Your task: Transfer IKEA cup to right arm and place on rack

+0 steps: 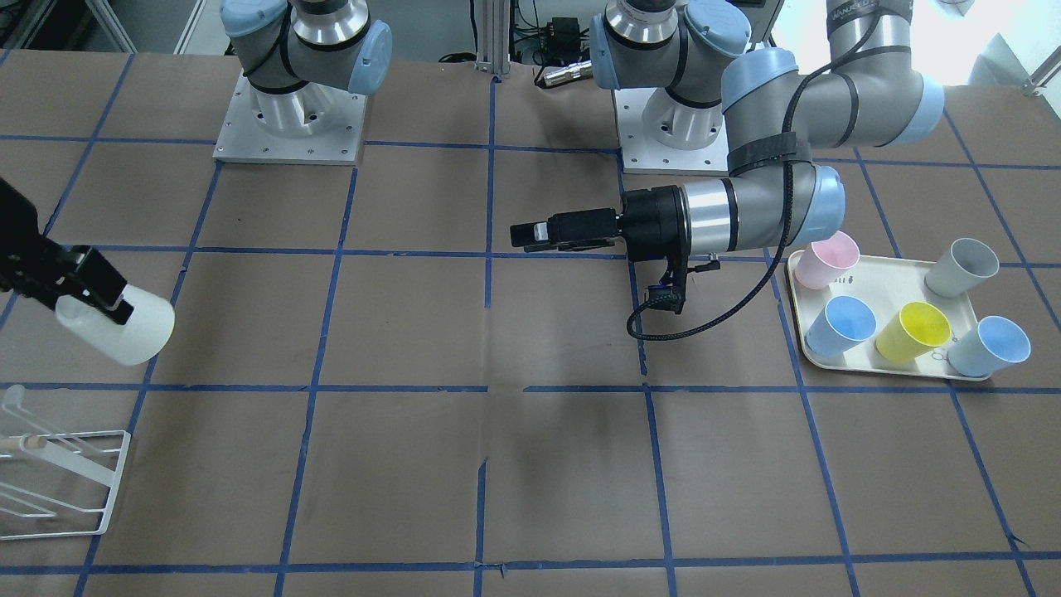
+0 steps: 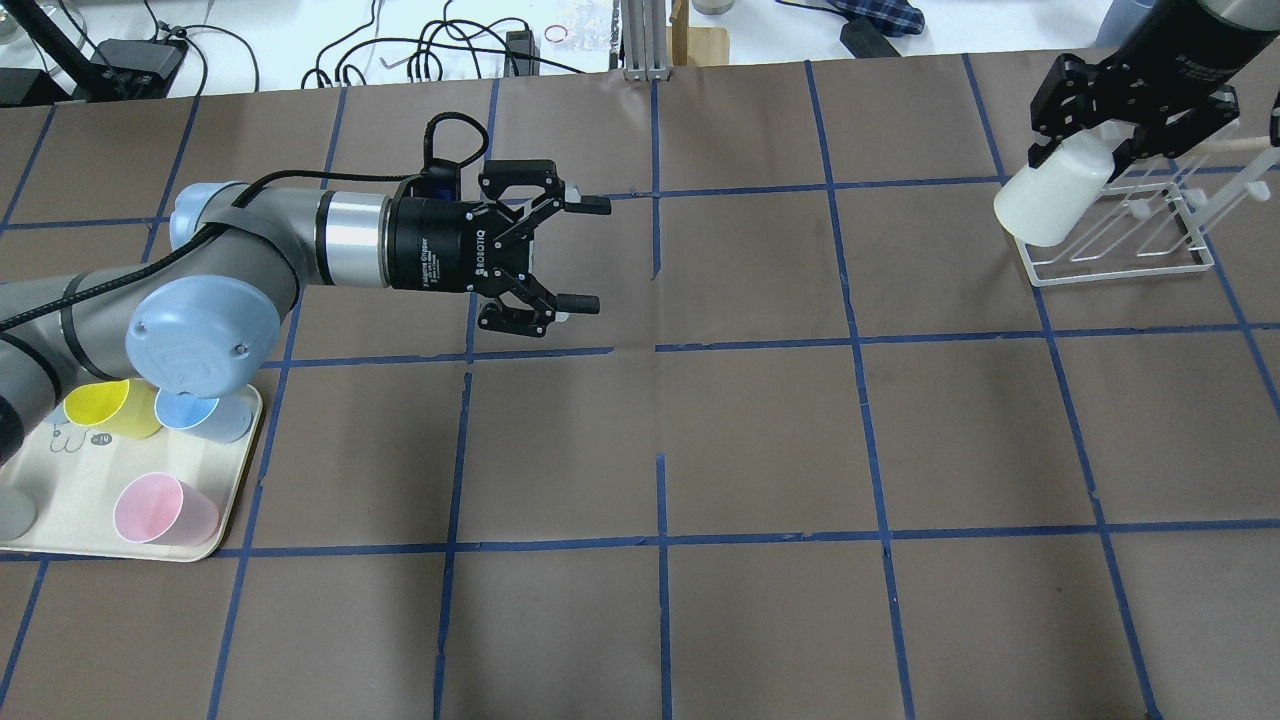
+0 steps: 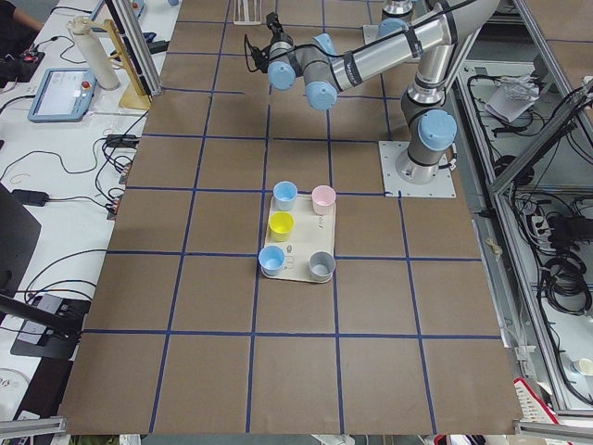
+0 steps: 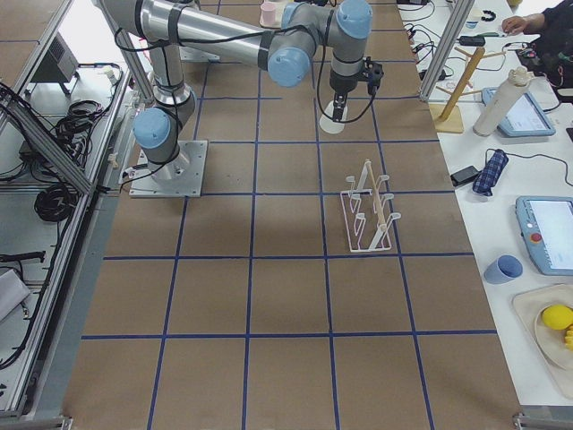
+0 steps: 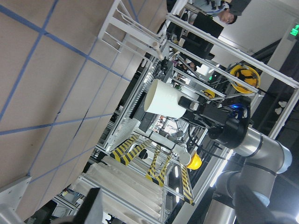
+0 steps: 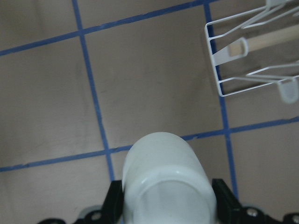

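The IKEA cup (image 2: 1045, 208) is a cream tumbler, held tilted in the air by its base end in my right gripper (image 2: 1092, 150), which is shut on it. It also shows in the front view (image 1: 128, 330) and in the right wrist view (image 6: 166, 179). The white wire rack (image 2: 1130, 240) stands on the table at the far right, just beside the cup and apart from it; it also shows in the front view (image 1: 62, 485) and in the right wrist view (image 6: 247, 51). My left gripper (image 2: 585, 252) is open and empty, hovering near the table's middle.
A cream tray (image 1: 891, 278) on my left side holds a pink cup (image 1: 826, 259), a grey cup (image 1: 961, 267), a yellow cup (image 1: 913, 330) and two blue cups. The left arm's elbow (image 2: 200, 335) hangs beside that tray.
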`<control>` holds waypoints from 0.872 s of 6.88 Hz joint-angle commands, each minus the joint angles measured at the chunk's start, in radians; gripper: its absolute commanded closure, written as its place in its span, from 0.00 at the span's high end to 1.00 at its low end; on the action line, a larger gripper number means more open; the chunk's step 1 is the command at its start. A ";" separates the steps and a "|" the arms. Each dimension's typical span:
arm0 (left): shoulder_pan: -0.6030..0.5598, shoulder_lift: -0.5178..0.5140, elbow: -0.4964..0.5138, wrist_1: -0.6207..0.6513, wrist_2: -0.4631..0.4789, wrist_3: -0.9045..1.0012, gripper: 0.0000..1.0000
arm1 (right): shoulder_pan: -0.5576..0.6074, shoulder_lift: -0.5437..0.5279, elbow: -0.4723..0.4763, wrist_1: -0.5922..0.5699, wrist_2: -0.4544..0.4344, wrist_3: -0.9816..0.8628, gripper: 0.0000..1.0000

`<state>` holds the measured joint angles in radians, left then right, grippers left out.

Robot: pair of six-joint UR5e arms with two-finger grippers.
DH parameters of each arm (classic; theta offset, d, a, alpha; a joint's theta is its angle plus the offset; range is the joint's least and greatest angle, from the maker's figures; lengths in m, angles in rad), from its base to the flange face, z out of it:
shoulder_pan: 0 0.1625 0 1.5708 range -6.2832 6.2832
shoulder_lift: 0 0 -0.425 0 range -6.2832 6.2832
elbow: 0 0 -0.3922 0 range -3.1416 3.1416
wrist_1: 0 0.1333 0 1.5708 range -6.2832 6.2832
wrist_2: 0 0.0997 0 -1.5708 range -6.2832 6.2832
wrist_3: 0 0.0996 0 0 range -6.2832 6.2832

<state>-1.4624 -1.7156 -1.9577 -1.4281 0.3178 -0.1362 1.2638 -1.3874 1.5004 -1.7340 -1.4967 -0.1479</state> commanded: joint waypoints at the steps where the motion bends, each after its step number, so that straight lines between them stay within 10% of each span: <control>1: -0.001 -0.015 0.077 0.066 0.256 -0.077 1.00 | -0.013 0.077 0.003 -0.184 -0.100 -0.088 0.52; 6: -0.024 0.111 0.263 0.043 0.955 -0.063 1.00 | -0.092 0.103 0.021 -0.225 -0.129 -0.220 0.51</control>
<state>-1.4824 -1.6478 -1.7146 -1.3796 1.1007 -0.2082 1.1782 -1.2853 1.5159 -1.9589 -1.6249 -0.3524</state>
